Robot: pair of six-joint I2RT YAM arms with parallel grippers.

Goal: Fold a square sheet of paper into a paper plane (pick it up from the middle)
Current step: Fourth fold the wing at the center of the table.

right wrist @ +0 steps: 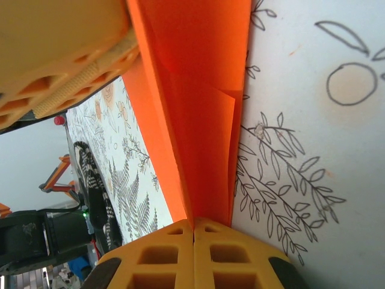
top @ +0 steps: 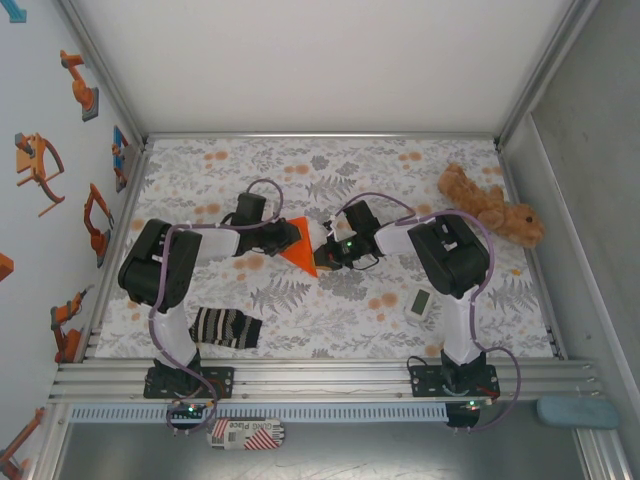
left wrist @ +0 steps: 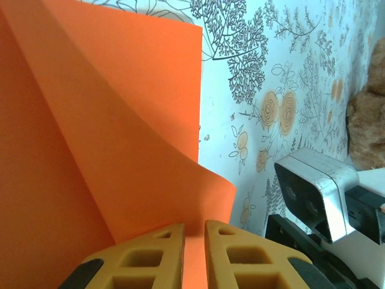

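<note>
The orange sheet of paper lies mid-table as a folded, pointed triangle between my two grippers. My right gripper comes at it from the right. In the right wrist view its fingers are pressed together at the right gripper, pinching the end of a raised crease in the paper. My left gripper is on the paper's left side. In the left wrist view the left gripper has a narrow gap between its pads, with the curled paper showing through and beyond.
A brown plush toy lies at the back right. A striped sock sits near the left arm's base, and a small white device near the right arm. Metal frame rails bound the floral mat.
</note>
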